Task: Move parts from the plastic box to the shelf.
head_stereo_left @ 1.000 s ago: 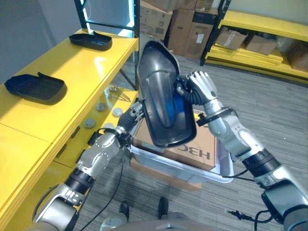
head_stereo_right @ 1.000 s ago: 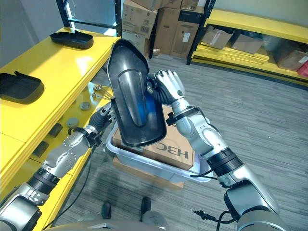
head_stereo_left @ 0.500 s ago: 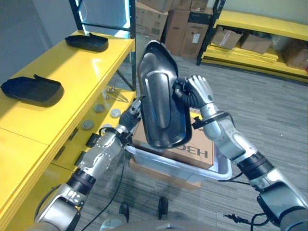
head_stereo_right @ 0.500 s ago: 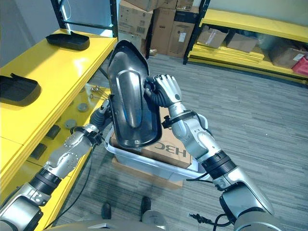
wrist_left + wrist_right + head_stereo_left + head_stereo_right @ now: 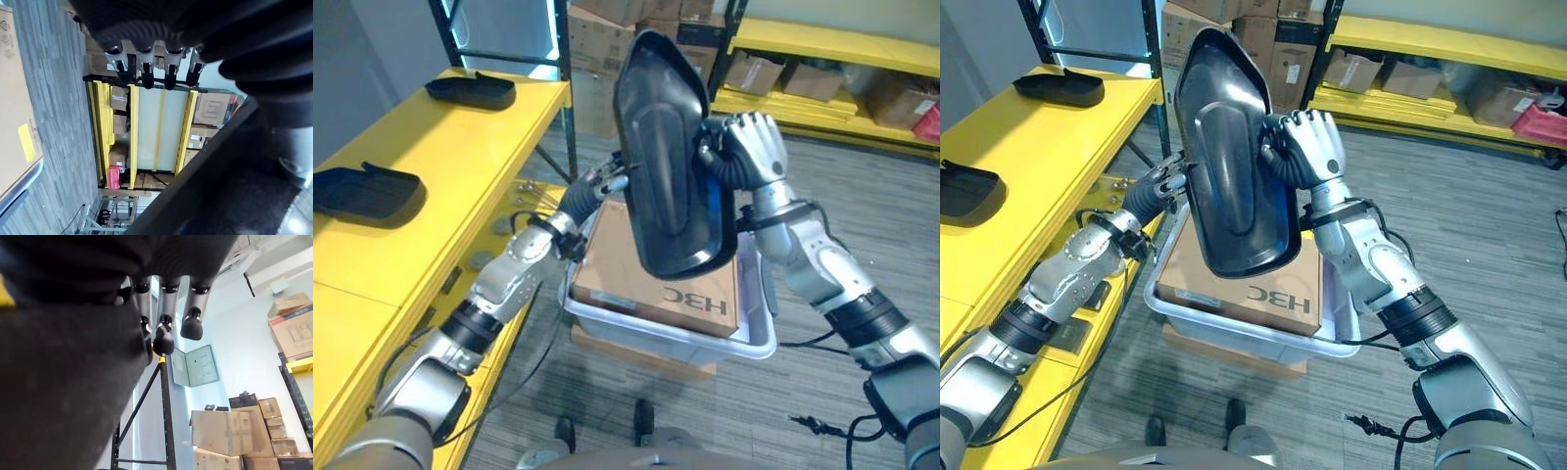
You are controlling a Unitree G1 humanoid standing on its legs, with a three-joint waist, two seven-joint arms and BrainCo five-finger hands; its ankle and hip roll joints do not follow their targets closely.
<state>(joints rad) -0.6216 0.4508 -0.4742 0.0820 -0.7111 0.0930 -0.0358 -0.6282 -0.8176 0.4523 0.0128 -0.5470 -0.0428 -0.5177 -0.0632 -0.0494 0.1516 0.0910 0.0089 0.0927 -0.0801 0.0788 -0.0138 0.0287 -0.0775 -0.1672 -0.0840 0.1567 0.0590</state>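
I see the right hand curled round the edge of the large black part, holding it upright above the plastic box. My left hand rests straight fingers against the part's other edge, beside the yellow shelf.

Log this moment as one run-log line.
phase: carry | black part upright above plastic box | right hand gripping its edge | left hand open at its other side | shelf holds two parts

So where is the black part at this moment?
The black part is held upright above the plastic box, gripped by the right hand, with the left hand at its left edge.
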